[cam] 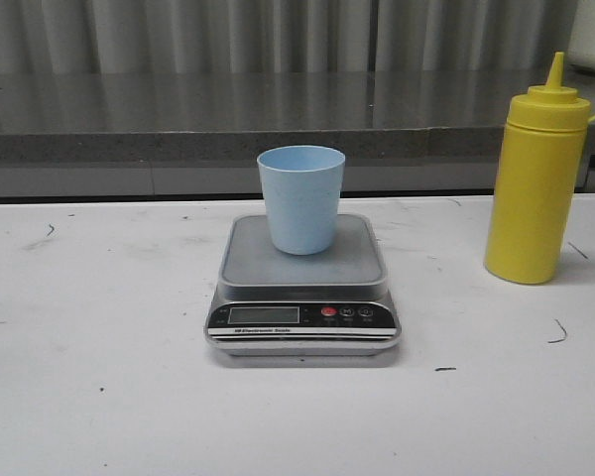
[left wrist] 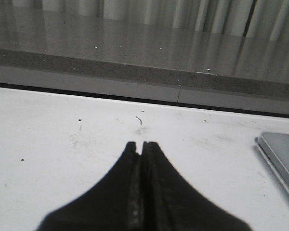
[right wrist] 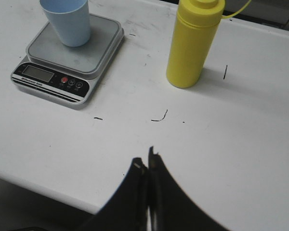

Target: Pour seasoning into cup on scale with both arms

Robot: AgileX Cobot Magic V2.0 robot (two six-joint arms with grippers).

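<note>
Seasoning bottle [cam: 535, 188] stands upright on the white counter [cam: 99, 397], well right of the scale [cam: 302, 297]. Nearest, both claws, left claw [left wrist: 142, 144] and right claw [right wrist: 146, 158], are pressed together, empty. Farther back, the blue cup [cam: 300, 198] sits on the scale's platform.

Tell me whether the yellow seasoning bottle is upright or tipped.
Upright. The seasoning bottle stands on its base on the table, nozzle pointing up, beside the scale; neither gripper touches it.

A light blue cup [cam: 300, 198] stands upright on the flat silver scale [cam: 302, 285] in the middle of the white surface [cam: 99, 397]. The tall yellow seasoning bottle [cam: 535, 188] stands upright, capped, well apart at the right.
</note>
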